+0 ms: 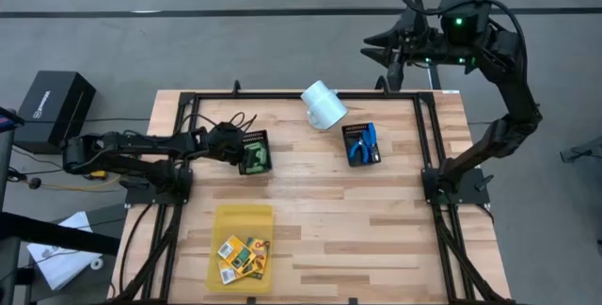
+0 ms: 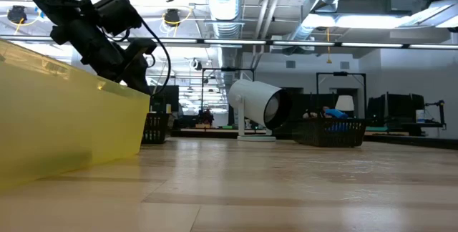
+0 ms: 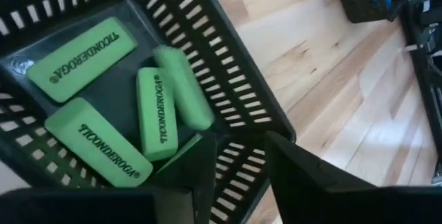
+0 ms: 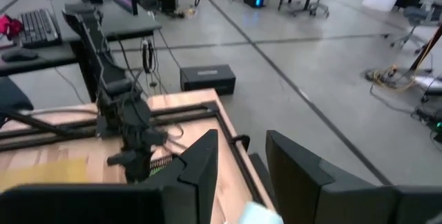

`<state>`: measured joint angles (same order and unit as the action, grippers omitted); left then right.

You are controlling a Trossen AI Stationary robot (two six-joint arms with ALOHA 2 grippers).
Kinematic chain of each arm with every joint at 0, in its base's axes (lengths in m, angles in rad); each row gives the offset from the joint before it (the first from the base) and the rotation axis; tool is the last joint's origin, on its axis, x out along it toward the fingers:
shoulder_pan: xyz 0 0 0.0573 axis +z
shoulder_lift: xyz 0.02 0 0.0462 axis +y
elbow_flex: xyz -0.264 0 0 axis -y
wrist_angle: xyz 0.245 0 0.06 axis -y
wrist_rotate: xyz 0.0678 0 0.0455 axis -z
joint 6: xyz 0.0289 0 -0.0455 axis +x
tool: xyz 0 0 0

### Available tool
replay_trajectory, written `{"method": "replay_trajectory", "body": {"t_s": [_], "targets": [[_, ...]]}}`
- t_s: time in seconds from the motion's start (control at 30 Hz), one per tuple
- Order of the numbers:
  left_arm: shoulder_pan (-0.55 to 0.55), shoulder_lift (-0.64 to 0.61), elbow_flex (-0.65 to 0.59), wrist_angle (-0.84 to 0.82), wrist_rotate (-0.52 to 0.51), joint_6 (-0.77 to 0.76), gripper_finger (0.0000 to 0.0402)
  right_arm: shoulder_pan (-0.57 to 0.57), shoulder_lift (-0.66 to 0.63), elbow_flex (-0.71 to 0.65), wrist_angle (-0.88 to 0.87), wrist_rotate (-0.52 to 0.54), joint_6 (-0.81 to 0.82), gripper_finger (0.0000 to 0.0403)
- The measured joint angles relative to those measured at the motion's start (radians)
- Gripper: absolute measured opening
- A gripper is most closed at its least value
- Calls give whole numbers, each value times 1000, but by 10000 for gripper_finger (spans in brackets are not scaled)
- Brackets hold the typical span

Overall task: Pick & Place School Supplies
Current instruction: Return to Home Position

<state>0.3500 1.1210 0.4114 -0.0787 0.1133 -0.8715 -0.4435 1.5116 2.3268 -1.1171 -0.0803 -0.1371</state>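
Wood-plank table (image 1: 376, 220) with a black frame along its edges. I find bare boards across the middle and the whole near-right part.

Right arm: folded high, beyond the far-right corner and clear of the table. The right gripper (image 1: 381, 49) hangs past the far edge, pointing left. In its wrist view the right gripper (image 4: 242, 144) shows a plain gap between the fingers, with nothing in it.

Left arm: stretched low from the left edge toward the middle. The left gripper (image 1: 230, 143) sits at the left side of the left black bin (image 1: 254, 138). In its wrist view the left gripper (image 3: 238, 148) is over the bin's mesh wall (image 3: 228, 65), fingers parted and gripping nothing.

Yellow tray (image 1: 243, 213) stands at the near edge, left of centre. It holds the orange-yellow boxes (image 1: 243, 253).

White cylinder stands tilted on its own base near the far edge. It is apart from both bins.

Right black bin (image 1: 344, 140) stands right of centre, with the blue-handled pliers (image 1: 362, 145) inside it.

Light-green erasers (image 3: 155, 113) lie in the left black bin. I count at least four, some touching.
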Motion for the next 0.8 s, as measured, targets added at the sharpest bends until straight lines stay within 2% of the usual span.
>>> {"method": "replay_trajectory", "body": {"t_s": [0.1, 0.27, 0.4, 0.6, 0.7, 0.8], "targets": [[0, -5, 0, 26, 15, -5, 127, 0, -2, 0, 31, 0, 2, 113], [7, -90, 30, 190, 75, -8, 133, 1, -30, -1, 119, -1, 19, 113], [7, -224, 63, 328, 44, -8, 126, 9, -88, 1, 140, -1, 30, 113], [8, -459, 90, 401, 7, 16, 116, 45, -167, 0, 166, 0, 182, 113], [8, -559, 90, 467, -7, 26, 109, 51, -200, 2, 127, 0, 152, 113], [8, -646, 90, 503, -78, 27, 105, 50, -225, 1, 15, 0, 181, 113]]}}
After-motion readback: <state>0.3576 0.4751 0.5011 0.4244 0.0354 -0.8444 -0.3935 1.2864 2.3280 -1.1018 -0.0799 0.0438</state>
